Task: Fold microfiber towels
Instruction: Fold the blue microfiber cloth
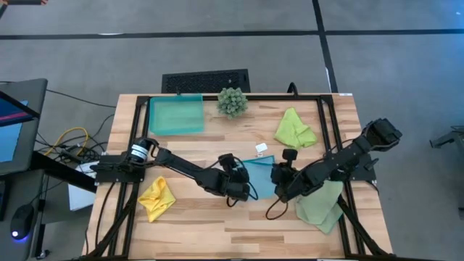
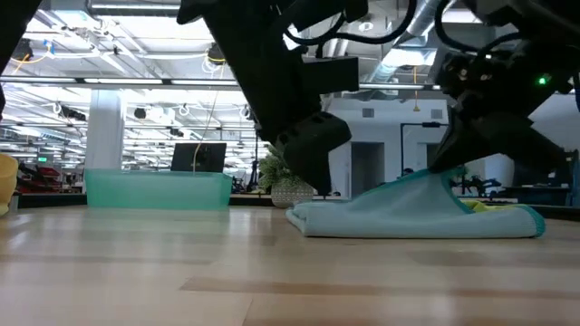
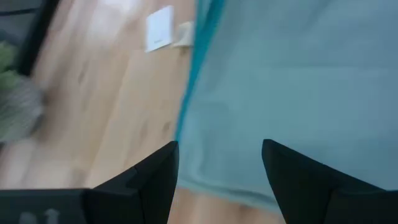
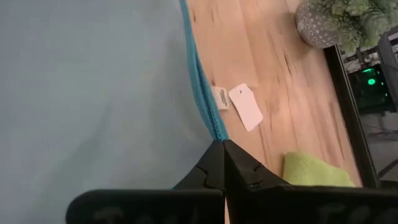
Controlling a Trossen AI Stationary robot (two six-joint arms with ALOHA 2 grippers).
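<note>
The light blue towel (image 1: 261, 180) lies at the table's middle, between my two grippers. My left gripper (image 3: 221, 171) stands open just above the towel's left edge (image 3: 186, 124), one finger on either side of that hem, and I see no touch. My right gripper (image 4: 222, 149) is shut on the towel's teal hem at its right side. A yellow towel (image 1: 157, 197) lies crumpled near left. A lime green one (image 1: 295, 129) lies far right. A pale sage one (image 1: 322, 204) lies near right, under the right arm. My right gripper pinches the light blue towel's teal-hemmed edge (image 4: 212, 127) between its two shut fingers, slanting down from the table's right. That part stands raised in a peak (image 2: 435, 179) above the table. The remainder (image 2: 399, 219) slopes down and lies flat on the wood.
A teal translucent tray (image 1: 176, 114) and a spiky green plant (image 1: 232, 101) stand at the far edge. A small white tag (image 4: 245, 107) lies on the wood just beyond the blue towel. Bare wood stretches along the near edge (image 1: 232, 232).
</note>
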